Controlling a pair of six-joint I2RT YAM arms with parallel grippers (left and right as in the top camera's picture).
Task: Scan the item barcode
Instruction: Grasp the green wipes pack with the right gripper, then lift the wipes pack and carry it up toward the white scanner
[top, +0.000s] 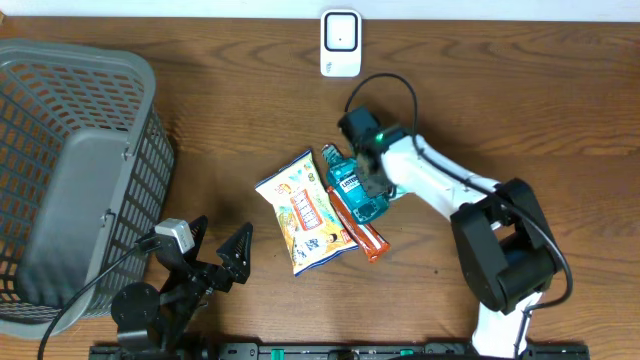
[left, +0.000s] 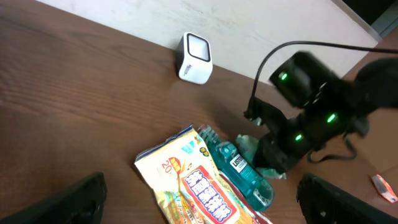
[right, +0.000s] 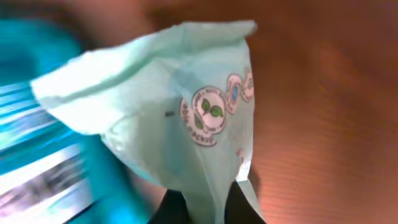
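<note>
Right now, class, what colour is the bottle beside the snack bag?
The bottle is teal, white-labelled; overhead shows it best.

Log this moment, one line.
right pincer: shut on pale green packet | left pincer: open, near basket | scanner: far edge, nothing at it

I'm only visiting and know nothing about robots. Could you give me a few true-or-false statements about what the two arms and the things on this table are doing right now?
1. The right fingers are pinching a pale green packet. True.
2. The white scanner sits inside the gray basket. False: it stands on the table at the far edge, well apart from the basket.
3. The left fingers are spread open and hold nothing. True.
4. The teal bottle stands upright. False: it lies on its side next to the snack bag.
</note>
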